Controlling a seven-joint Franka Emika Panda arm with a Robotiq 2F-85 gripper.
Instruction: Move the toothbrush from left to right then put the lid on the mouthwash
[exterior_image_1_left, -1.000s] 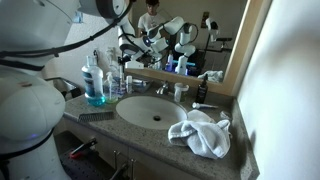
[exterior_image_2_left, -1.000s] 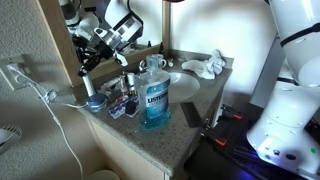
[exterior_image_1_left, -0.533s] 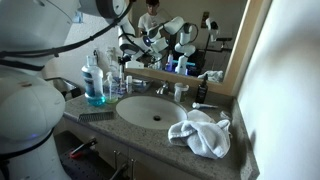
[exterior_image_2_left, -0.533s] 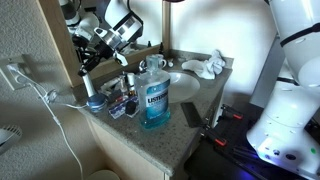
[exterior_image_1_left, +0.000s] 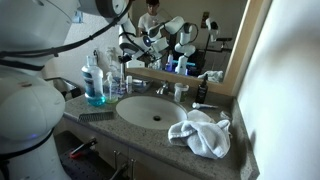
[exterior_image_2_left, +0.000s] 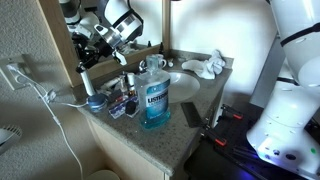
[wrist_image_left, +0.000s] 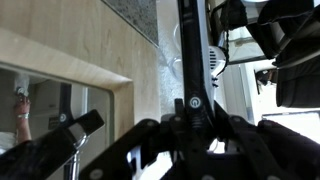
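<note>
In the wrist view the toothbrush (wrist_image_left: 192, 60), a black electric handle with a round power button, stands between the fingers of my gripper (wrist_image_left: 192, 118), which is shut on it. In both exterior views the gripper (exterior_image_2_left: 97, 42) (exterior_image_1_left: 136, 45) hangs above the back of the counter by the mirror, over a cluster of small bottles. The mouthwash (exterior_image_2_left: 155, 100) (exterior_image_1_left: 95, 84), a tall clear bottle of bright blue liquid, stands on the counter beside the sink, apart from the gripper. Its clear lid is on top.
A round sink (exterior_image_1_left: 150, 110) sits mid-counter with a faucet (exterior_image_1_left: 163, 89) behind it. A crumpled white towel (exterior_image_1_left: 202, 132) lies beside the basin. A black comb (exterior_image_1_left: 96, 116) lies at the counter's front edge. Small bottles (exterior_image_2_left: 122, 98) crowd the wall side. The mirror (exterior_image_1_left: 190, 35) backs the counter.
The jaws have drawn in the last bit onto the toothbrush handle. The arm and everything on the counter stay where they were.
</note>
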